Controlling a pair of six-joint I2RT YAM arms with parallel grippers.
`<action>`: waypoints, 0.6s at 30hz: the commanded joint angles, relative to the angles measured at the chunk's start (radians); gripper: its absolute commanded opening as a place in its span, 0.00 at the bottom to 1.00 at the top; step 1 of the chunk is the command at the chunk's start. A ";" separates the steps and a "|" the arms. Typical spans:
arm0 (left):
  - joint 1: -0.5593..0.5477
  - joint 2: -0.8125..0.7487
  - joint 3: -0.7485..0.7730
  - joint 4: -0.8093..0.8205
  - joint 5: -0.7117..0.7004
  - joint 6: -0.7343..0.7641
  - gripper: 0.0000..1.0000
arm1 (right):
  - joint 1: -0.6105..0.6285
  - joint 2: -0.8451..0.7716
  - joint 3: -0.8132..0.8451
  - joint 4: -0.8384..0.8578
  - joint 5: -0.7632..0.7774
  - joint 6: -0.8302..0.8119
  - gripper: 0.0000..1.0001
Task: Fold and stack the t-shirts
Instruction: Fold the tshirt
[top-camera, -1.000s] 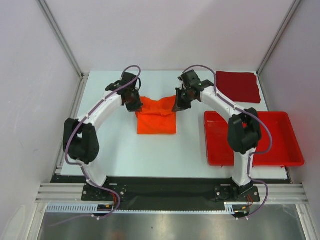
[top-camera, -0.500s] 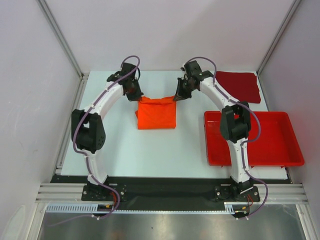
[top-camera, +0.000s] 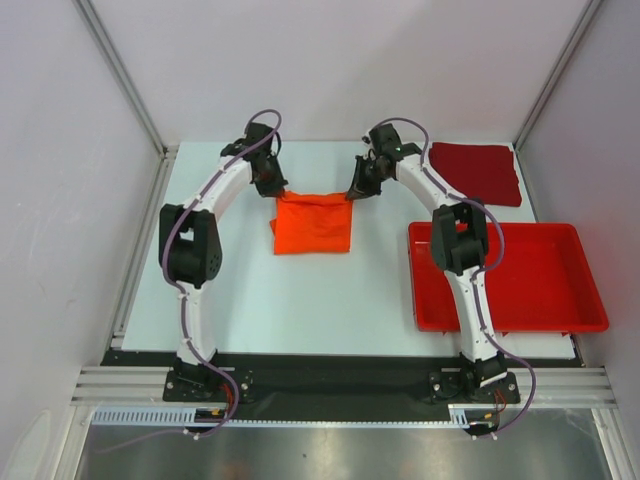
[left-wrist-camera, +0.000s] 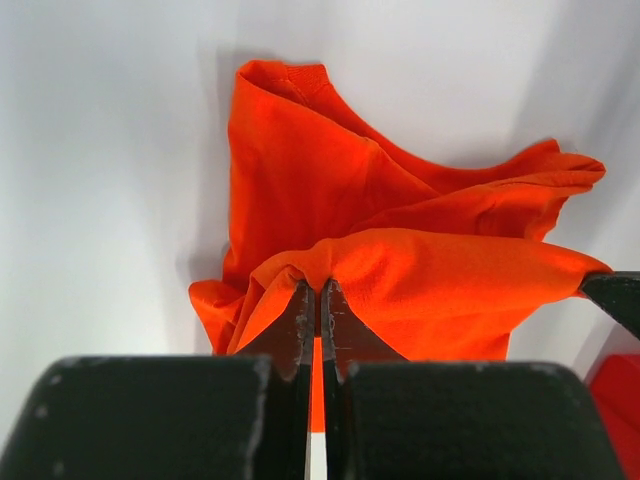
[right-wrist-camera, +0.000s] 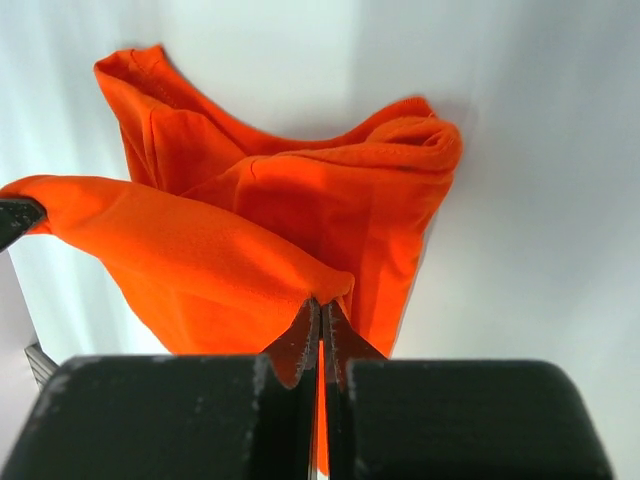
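The orange t-shirt (top-camera: 313, 224) lies part-folded on the white table, mid back. My left gripper (top-camera: 279, 194) is shut on its far left corner; in the left wrist view (left-wrist-camera: 319, 288) the cloth (left-wrist-camera: 420, 270) bunches at the tips. My right gripper (top-camera: 351, 195) is shut on the far right corner; the right wrist view (right-wrist-camera: 321, 303) shows the cloth (right-wrist-camera: 200, 260) pinched there. The held edge is stretched between both grippers, a little above the table. The dark red t-shirt (top-camera: 476, 172) lies as a folded square at the back right.
A rigid bright red plastic tray (top-camera: 585, 290) stands at the right, under the right arm's elbow. Grey walls and metal frame posts close in the table's back and sides.
Both grippers have moved toward the back of the table with the shirt's edge, drawing the orange cloth out flatter. Both arms have stretched further out.
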 joint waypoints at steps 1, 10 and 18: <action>0.014 0.005 0.055 0.046 0.003 0.027 0.00 | -0.013 0.016 0.088 0.031 -0.023 0.006 0.00; 0.018 0.055 0.104 0.073 0.012 0.007 0.00 | -0.033 0.044 0.117 0.067 -0.036 0.053 0.00; 0.035 0.109 0.145 0.083 0.017 0.001 0.01 | -0.045 0.117 0.169 0.101 -0.063 0.092 0.06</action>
